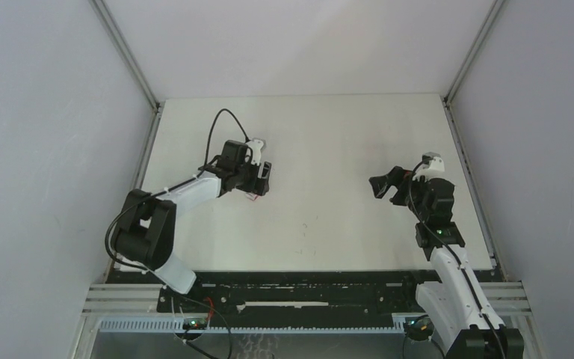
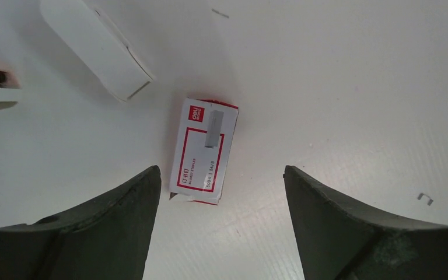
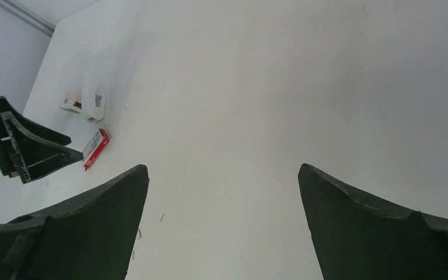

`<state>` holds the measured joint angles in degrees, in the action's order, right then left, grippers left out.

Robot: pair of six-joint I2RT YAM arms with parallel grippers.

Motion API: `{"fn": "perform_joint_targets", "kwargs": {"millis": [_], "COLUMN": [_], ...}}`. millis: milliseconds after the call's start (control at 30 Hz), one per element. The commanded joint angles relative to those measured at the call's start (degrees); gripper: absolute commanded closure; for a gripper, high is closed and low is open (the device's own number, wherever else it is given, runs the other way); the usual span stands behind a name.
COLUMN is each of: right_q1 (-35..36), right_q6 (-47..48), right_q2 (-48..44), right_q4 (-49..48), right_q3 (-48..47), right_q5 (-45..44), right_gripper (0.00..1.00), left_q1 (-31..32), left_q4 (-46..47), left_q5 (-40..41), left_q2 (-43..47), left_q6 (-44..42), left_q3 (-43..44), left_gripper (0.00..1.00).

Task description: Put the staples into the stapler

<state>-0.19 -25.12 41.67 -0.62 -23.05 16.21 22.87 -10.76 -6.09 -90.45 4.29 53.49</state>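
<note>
Fingers [image 2: 102,230] of the left gripper [image 1: 260,179] fill the bottom of the left wrist view, one on each side. They stand apart and hold nothing. Between them, lower down on the white table [image 1: 329,134], lies the red-and-white box [image 2: 204,150] that contains the staples. It does not touch either finger in this view. The long axis of the box runs away from the camera, with the far end leaning a little to the right, so the two long sides face the two fingers. I judge that this is the relation which matters: if the jaws come down and close, they should meet the box across its short width. The staples inside I cannot see, because only a printed picture of a strip shows on the lid. At the near end something sticks out slightly, and I cannot tell if it is the tray. Beyond the box, to the far left and apart from it, lies the white stapler [image 2: 96,46]. The right gripper [image 1: 389,185] is wide open and empty, well apart on the other side of the table, so the left arm is clearly the nearer one. By count I see one box, one stapler, two grippers, and at least three loose staples [image 2: 424,198] scattered on the table.
</note>
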Motion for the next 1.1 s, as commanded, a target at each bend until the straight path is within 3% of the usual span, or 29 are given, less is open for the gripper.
{"fn": "perform_joint_targets", "kwargs": {"millis": [0,400,667,1067], "right_q1": [1.0,3.7,4.2,4.4], "right_q6": [1.0,3.4,4.0,4.2], "right_q2": [1.9,0.3,-0.6,-1.1], "right_q4": [-4.7,-3.7,-3.2,-2.7], "right_q3": [-1.4,-1.4,-1.4,-1.5], "right_q5": [4.9,3.3,2.5,1.6], "right_gripper": [0.01,0.03,0.04,0.04], "left_q1": [0.5,0.5,0.4,1.5], "left_q4": [0.8,4.3,6.7,5.5], "left_q5": [-3.4,-1.5,4.9,3.4], "left_q2": [-1.7,-5.5,-4.5,-3.3], "left_q6": [-3.0,-1.3,1.1,-0.1], "left_q3": [1.9,1.7,0.0,-1.3], "left_gripper": [0.19,0.19,0.18,0.20]}}
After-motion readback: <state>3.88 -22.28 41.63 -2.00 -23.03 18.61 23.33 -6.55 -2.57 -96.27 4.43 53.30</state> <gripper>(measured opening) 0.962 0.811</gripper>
